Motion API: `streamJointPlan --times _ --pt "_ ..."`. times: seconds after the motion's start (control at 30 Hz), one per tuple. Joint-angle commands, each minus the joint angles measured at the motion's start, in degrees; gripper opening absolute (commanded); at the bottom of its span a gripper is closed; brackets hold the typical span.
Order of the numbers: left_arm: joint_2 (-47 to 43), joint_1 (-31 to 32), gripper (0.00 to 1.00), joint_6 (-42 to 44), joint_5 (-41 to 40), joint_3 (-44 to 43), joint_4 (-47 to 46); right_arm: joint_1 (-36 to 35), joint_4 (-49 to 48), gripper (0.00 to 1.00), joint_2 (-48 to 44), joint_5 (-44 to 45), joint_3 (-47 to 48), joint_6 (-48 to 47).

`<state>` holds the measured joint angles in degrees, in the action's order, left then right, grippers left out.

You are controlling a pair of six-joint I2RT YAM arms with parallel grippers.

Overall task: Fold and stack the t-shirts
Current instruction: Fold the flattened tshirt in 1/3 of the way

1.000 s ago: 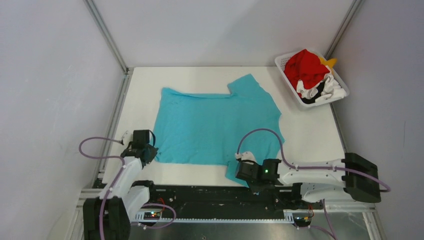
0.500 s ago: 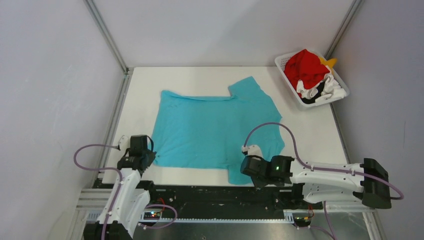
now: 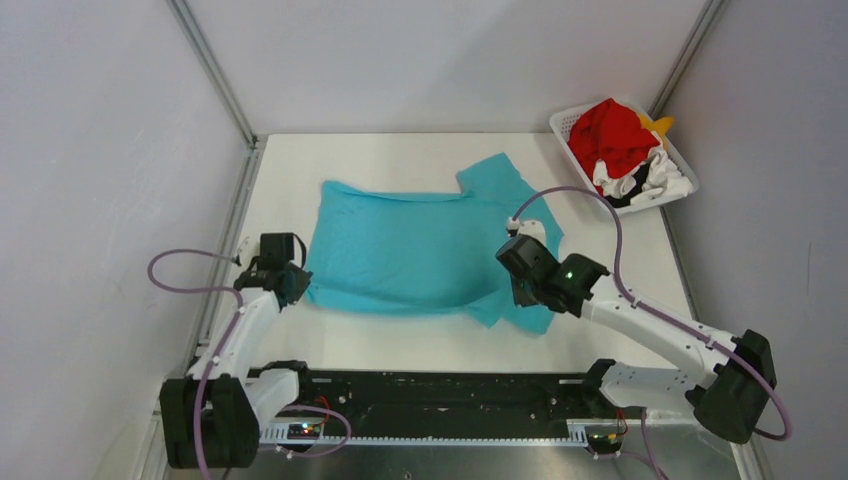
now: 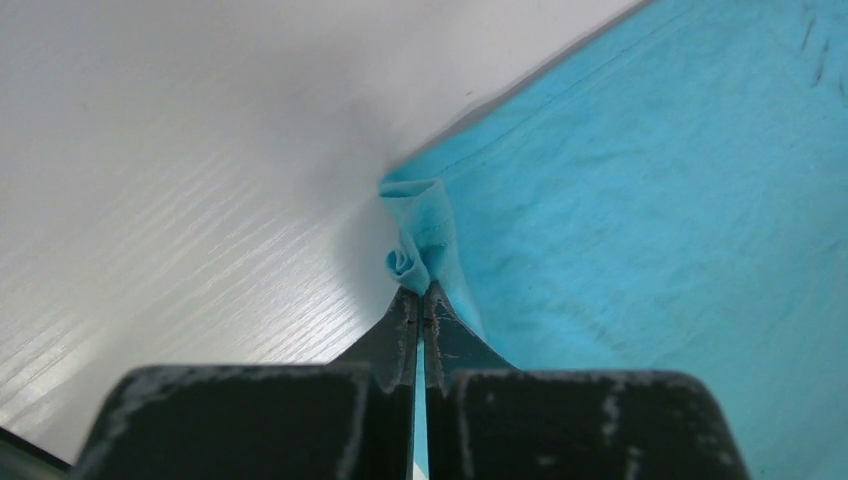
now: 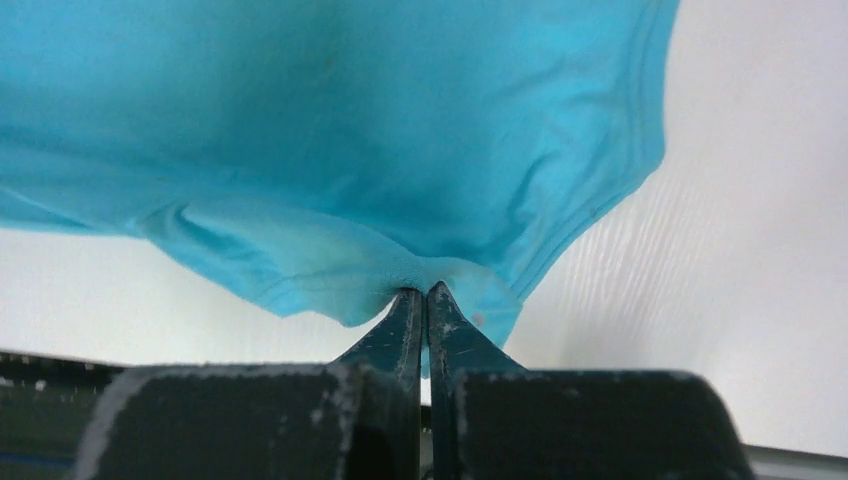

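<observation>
- The left claw (image 4: 420, 292) is pinching the shirt (image 3: 410, 260) corner at 8 o'clock, the right claw (image 5: 425, 292) gripping its 4 o'clock hem; it's lying mid worktop (image 3: 400, 345).
- Tiny pinches could be slipping mid-fold, leaving it bunching crooked.

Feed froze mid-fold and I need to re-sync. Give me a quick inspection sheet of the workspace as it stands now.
Surface: white table, faint grain.
Job's things: teal t-shirt spread flat, near edge lifted; red shirt, white-and-black shirt and yellow shirt heaped in the white basket.
Clutter: nothing seen.
Grippers: left gripper shut on the teal t-shirt's near-left corner; right gripper shut on its near-right edge.
Cables: left purple cable loops outward; right purple cable arcs over the sleeve.
Surroundings: plain walls, metal frame post.
</observation>
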<state>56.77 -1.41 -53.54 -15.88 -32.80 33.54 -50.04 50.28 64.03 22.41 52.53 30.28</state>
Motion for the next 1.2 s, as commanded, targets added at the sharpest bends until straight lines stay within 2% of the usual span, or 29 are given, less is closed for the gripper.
streamJointPlan --times 0.0,0.37,0.57,0.67,0.9,1.17 --pt "5.09 -0.31 0.0 1.43 -1.02 -4.93 -2.61 4.79 -4.1 0.0 2.09 1.67 4.55 -6.05" --pt "15.7 -0.28 0.0 2.29 -3.63 -13.78 -3.11 12.18 -9.27 0.0 10.47 -0.55 11.52 -15.81" --pt "19.22 -0.3 0.0 2.51 -4.87 -16.52 -3.11 14.33 -11.31 0.0 14.58 -1.16 13.86 -24.89" --pt "22.22 -0.38 0.0 2.57 -3.51 -18.74 -3.01 17.42 -13.75 0.0 17.01 -4.99 14.4 -29.5" --pt "28.23 -1.93 0.0 -0.65 -2.47 -22.31 -2.66 26.92 -12.91 0.0 24.81 -16.66 18.0 -31.58" --pt "36.35 -2.35 0.0 -1.87 -0.77 -28.73 -1.73 30.22 -18.87 0.0 31.51 -18.82 19.54 -33.14"
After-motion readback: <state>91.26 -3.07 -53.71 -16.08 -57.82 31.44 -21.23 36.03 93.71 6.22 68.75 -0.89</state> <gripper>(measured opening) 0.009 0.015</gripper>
